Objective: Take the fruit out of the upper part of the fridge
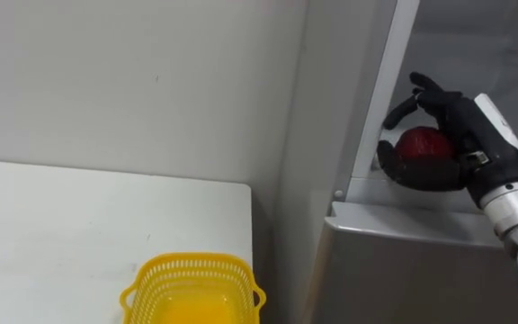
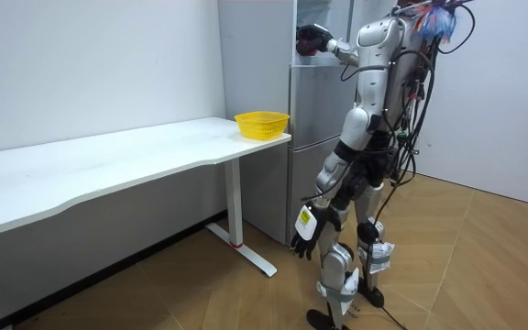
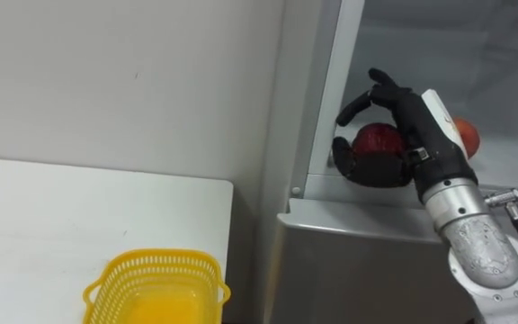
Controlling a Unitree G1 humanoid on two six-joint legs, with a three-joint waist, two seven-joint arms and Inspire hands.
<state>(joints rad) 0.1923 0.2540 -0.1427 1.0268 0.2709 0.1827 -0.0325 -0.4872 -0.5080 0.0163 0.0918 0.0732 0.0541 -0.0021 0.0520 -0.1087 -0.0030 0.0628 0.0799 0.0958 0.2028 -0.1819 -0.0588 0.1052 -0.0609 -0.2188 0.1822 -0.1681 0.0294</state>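
Hidden or cut off: the red fruit (image 3: pixel 378 139) shows only in part. The fingers of the right hand (image 3: pixel 416 121) arch over its top and the thumb comes under it. What kind of fruit it is cannot be told. A second, orange-red round thing (image 3: pixel 465 135) sits deeper in the fridge compartment (image 3: pixel 484 54), mostly covered by the back of the hand. The yellow basket (image 1: pixel 192 263) is cut off by the lower frame edge. In the room view the left hand (image 2: pixel 306 240) hangs low beside the thigh; it is open.

Task's thing: round, dark red, smooth-skinned, with a faint sheen on the side that shows.

Position: the fruit sits inside the right hand's curl, between fingers above and thumb below. It is at the front edge of the upper compartment, just above the grey top of the lower door (image 3: pixel 367 261) and near the compartment's left frame.

Surroundings: the robot stands upright facing the fridge, right arm raised. The basket stands on the white surface (image 1: pixel 79 225) near its corner by the fridge.
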